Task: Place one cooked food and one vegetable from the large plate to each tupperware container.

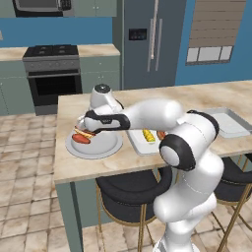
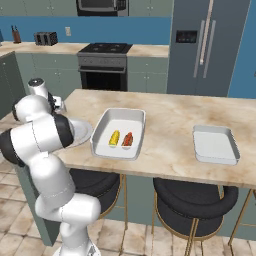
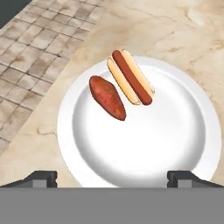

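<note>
The large plate (image 3: 144, 140) lies on the island counter and carries a hot dog in a bun (image 3: 131, 76) and a reddish-brown sweet potato (image 3: 107, 97) side by side. My gripper (image 3: 113, 178) hovers above the plate's near part, open, with nothing between its fingers. From the left base view the gripper (image 1: 81, 124) hangs just over the food on the plate (image 1: 106, 147). The larger tupperware container (image 2: 122, 120) holds a corn cob (image 2: 114, 137) and a reddish-brown kebab-like food. The smaller tupperware container (image 2: 215, 145) is bare inside.
The plate sits close to the counter's left edge (image 1: 61, 142), with tiled floor (image 3: 30, 52) beyond it. Two dark stools (image 2: 195, 200) stand under the counter's front. Stove (image 1: 51, 74) and fridge (image 1: 147, 39) line the back wall.
</note>
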You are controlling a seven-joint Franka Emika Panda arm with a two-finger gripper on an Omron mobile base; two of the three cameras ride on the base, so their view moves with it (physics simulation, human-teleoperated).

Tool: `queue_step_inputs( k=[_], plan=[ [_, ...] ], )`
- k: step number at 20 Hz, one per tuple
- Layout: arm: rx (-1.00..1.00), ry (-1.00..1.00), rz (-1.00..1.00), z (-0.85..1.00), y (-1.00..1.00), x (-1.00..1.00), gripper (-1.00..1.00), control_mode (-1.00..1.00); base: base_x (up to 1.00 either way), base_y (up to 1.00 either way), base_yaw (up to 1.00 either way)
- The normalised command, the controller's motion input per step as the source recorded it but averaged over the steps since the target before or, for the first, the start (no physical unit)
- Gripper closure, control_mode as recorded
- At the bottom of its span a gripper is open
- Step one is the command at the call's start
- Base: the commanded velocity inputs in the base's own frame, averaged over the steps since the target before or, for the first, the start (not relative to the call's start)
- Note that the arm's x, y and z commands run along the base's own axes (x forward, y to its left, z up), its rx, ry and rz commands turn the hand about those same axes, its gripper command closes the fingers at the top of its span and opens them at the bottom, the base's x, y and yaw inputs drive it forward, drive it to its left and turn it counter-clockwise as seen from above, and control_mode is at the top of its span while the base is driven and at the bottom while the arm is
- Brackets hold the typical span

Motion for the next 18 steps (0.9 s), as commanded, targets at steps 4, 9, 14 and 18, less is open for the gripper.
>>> queue_step_inputs(
  k=[4, 9, 14, 18],
  plan=[
    [0.00, 0.24, -0.01, -0.49, 0.01, 0.26, -1.00, -1.00, 0.00, 0.00, 0.00],
    [0.00, 0.16, -0.02, -0.45, 0.05, 0.34, -1.00, -1.00, 0.00, 0.00, 0.00],
    [0.00, 0.05, 0.00, -0.38, 0.13, 0.29, -1.00, -1.00, 0.00, 0.00, 0.00],
    [0.00, 0.08, 0.00, -0.41, 0.20, 0.28, -1.00, -1.00, 0.00, 0.00, 0.00]
  ],
)
